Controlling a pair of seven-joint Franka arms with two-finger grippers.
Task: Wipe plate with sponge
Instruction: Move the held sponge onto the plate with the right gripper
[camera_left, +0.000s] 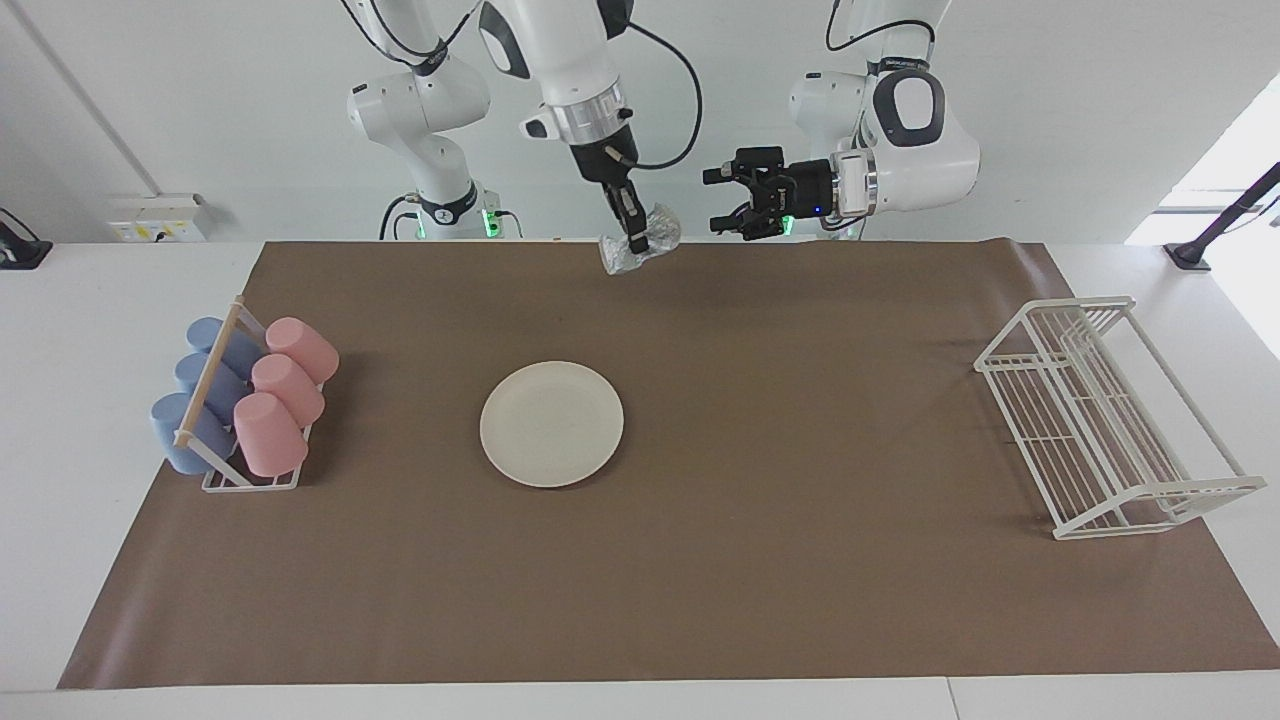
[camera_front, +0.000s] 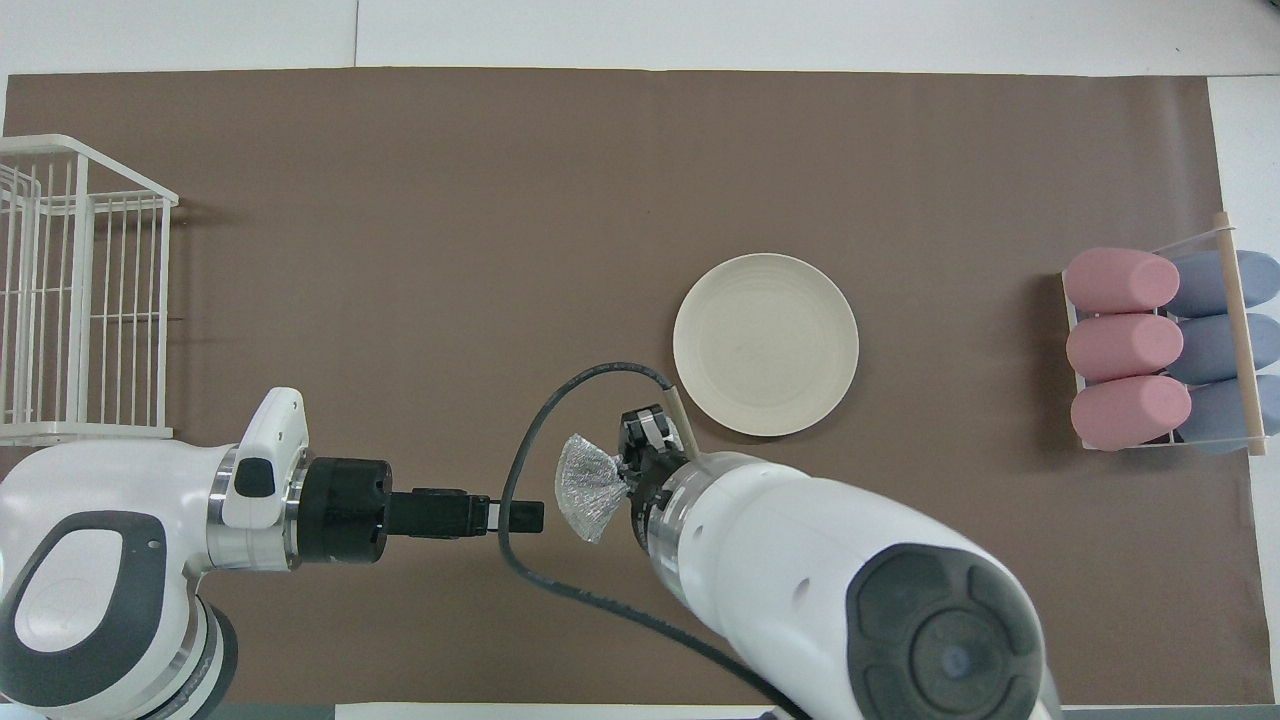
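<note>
Carrying the sponge (camera_left: 640, 240) is the step in hand: the right gripper (camera_left: 633, 238) pinches the silvery wad, fingers clamped on it, up in the air at the upper middle of the facing view, over the brown mat's (camera_left: 700, 560) edge by the robots. Just beside it in that view, toward the frame's right, the left gripper (camera_left: 728, 198) hangs with its jaws apart and nothing in them, clear of the sponge.

To do this well, I judge the right arm should bring the wad down flat onto the plate (camera_left: 552, 424), which lies at centre frame, slightly left, so that mesh rather than fingertips meets the surface (the plate sits loose on the mat and could slide under a sideways push).

Room is generous: bare mat rings the plate. At left of frame stands the cup rack (camera_left: 240, 400), at right the white wire rack (camera_left: 1100, 420), both well apart from it.
</note>
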